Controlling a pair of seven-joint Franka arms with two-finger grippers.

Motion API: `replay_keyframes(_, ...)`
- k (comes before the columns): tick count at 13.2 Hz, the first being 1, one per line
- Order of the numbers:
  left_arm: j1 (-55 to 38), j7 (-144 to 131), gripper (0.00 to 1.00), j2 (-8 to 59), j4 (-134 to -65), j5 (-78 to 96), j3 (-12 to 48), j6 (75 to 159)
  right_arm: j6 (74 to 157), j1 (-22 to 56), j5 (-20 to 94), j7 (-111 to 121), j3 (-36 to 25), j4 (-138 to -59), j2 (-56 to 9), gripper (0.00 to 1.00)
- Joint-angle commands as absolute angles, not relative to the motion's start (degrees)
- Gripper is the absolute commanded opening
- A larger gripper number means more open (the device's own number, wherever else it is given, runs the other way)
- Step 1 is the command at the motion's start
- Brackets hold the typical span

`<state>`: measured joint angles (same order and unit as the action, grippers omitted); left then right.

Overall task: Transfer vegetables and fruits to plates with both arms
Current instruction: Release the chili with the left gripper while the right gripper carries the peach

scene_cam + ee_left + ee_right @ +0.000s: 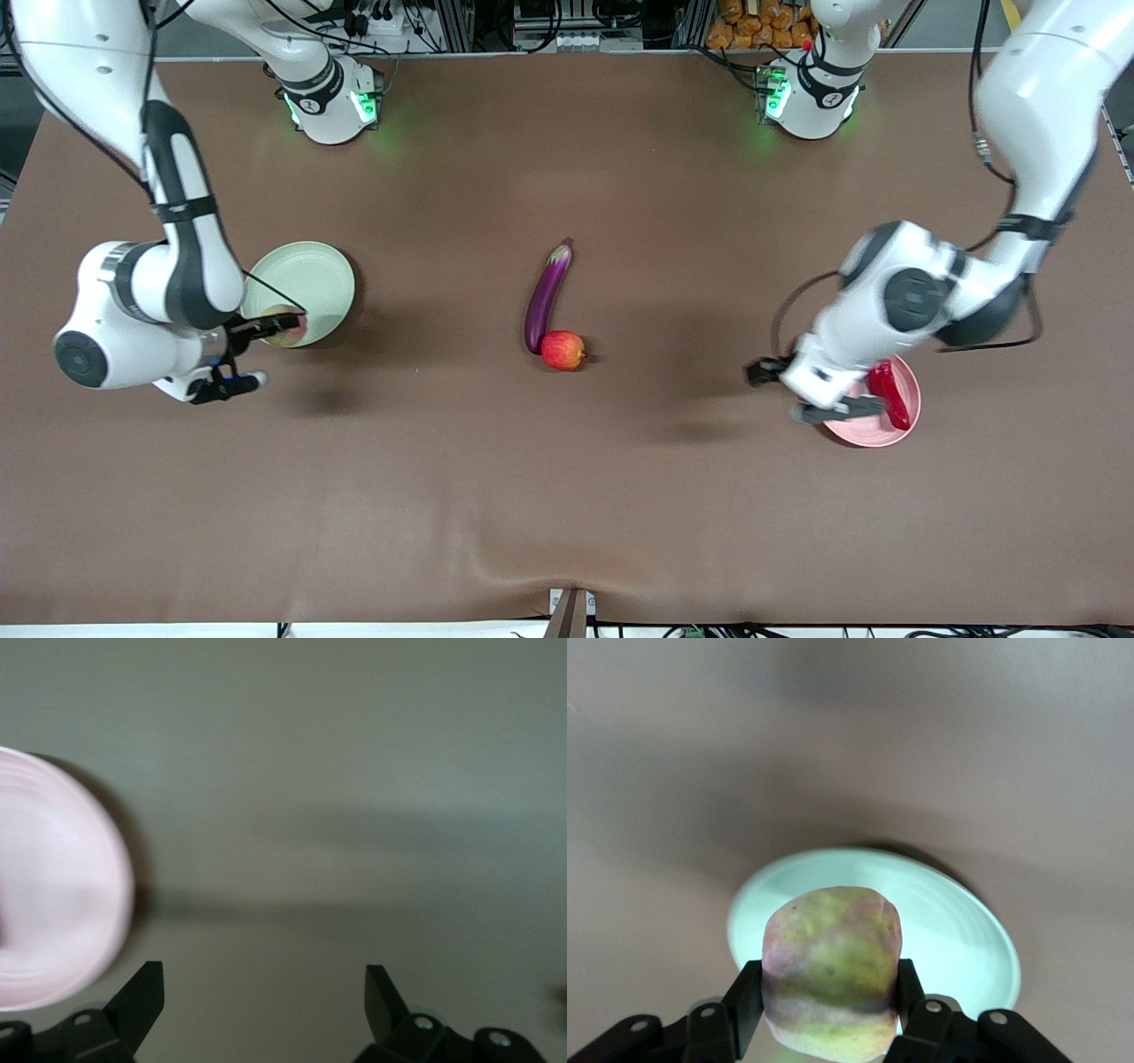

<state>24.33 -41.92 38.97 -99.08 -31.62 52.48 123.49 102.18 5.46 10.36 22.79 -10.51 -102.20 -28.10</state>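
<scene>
Two white arms over a brown table, one fruit held, one chili already plated.

The right gripper (288, 326) hangs over the round pale green plate (312, 270), its black fingers (744, 997) clamped on the lumpy yellowish-pink peach (833, 979). Mid-table, the long glossy purple eggplant (547, 292) lies with its lower tip touching the round red apple (563, 350). The left gripper (842, 409) moves beside the pale pink plate (873, 430), jaws wide and empty; the shiny red chili pepper (889, 392) lies on that plate.

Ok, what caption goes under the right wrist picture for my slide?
Right gripper holds the peach above the green plate.
</scene>
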Motion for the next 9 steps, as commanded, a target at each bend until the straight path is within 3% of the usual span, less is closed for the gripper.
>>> replay_keyframes(1, 15.85, -44.20, 1.00, 38.41, -96.95, -32.96, 51.51, 122.87, 103.09, 1.86, 7.57, 28.28, -9.58, -104.24, -27.51, 0.00)
replay_keyframes(2, 12.43, -44.99, 1.00, 38.58, -95.73, -32.96, 50.29, 122.87, 102.83, 1.58, 7.56, 28.65, -9.58, -104.41, -27.51, 0.17)
replay_keyframes(3, 9.26, -45.26, 1.00, 38.85, -94.58, -33.05, 49.49, 122.78, 102.05, 1.41, 7.56, 28.74, -9.67, -104.76, -27.60, 0.77)
replay_keyframes(4, 5.57, -45.79, 1.00, 39.20, -93.79, -32.87, 49.22, 122.78, 101.26, 1.23, 7.56, 28.57, -9.58, -105.55, -27.51, 1.00)
replay_keyframes(9, -15.33, -49.13, 1.00, 40.43, -90.28, -32.96, 37.82, 123.31, 98.97, 1.31, 7.65, 28.13, -9.58, -105.65, -27.42, 1.00)
